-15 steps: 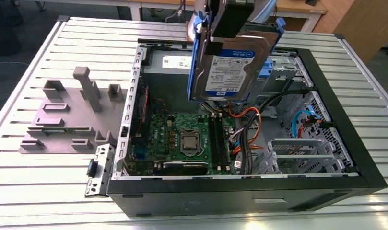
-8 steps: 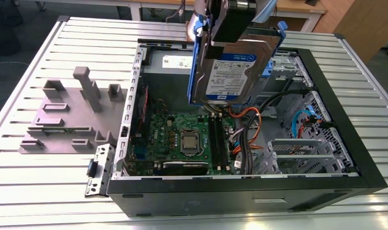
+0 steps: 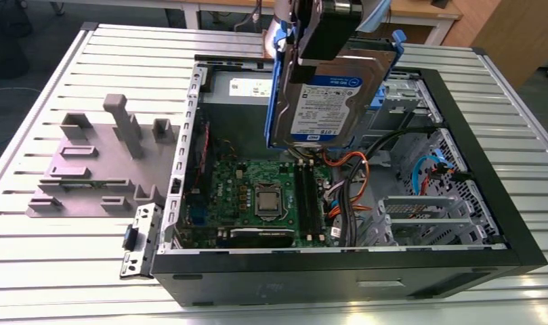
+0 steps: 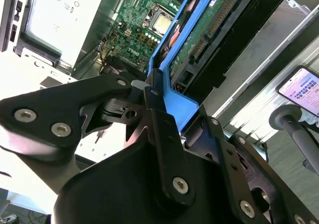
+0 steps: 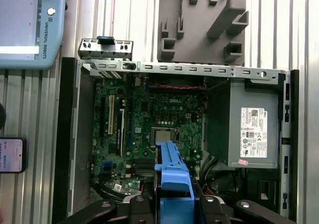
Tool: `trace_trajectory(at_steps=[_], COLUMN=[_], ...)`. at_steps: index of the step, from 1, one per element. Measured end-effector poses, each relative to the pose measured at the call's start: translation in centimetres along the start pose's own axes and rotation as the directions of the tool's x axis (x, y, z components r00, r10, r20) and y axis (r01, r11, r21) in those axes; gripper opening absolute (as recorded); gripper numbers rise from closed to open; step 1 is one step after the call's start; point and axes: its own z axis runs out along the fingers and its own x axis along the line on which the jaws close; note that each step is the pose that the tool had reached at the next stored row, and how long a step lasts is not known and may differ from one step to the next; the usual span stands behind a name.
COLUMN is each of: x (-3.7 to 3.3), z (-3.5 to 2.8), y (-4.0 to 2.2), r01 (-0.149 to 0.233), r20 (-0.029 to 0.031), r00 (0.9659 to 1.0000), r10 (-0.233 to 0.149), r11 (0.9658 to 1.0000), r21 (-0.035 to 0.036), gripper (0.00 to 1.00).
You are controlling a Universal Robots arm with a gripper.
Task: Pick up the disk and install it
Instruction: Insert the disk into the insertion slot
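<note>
Table (image 3: 66, 264) is ribbed silver metal, w/ dark floor (image 3: 21, 95) round it and a wooden desk (image 3: 418, 10) at 12 o'clock in the exterior view. On the table lies a black PC case (image 3: 346, 277), side panel off, green mobo (image 3: 255, 196) bare inside, orange and blue cables (image 3: 351, 172) at the mobo's 3 o'clock. A grey slotted holder (image 3: 93, 169) sits on the table at 9 o'clock of the case, just beside it. My claw (image 3: 321, 34) is at 12 o'clock of that view, clamped on the disk (image 3: 324, 101). The disk hangs on edge over the open case, blue-and-white label twd the exterior camera, lower edge in front of the mobo. Can't tell from there how high it hangs above the mobo. The second wrist view adds the disk's other face: green circuit board and connector strip, blue carrier round it, my jaws pinching the carrier's handle end from both sides. It also shows a phone (image 4: 301, 92) off beside the case. The first wrist view looks straight down past the blue handle and adds the grey PSU (image 5: 251, 129), the CPU socket (image 5: 164, 134) mid-board, and a pendant (image 5: 30, 25) w/ a red button lying by the case, next to the phone.
</note>
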Motion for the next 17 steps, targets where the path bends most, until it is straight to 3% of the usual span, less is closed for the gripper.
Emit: trace_trajectory(at_steps=[5,11,17], x=[0.02,0.07,0.65], z=[0.00,-0.05,-0.07], y=[-0.12,-1.06,-1.20], r01=[0.000,0.000,0.000], r20=[0.0000,0.0000,-0.0003], r00=[1.0000,1.0000,1.0000], r10=[0.000,0.000,0.000], r11=[1.0000,1.0000,1.0000], r21=[0.0000,0.0000,0.0000], gripper=[0.37,0.37,0.37])
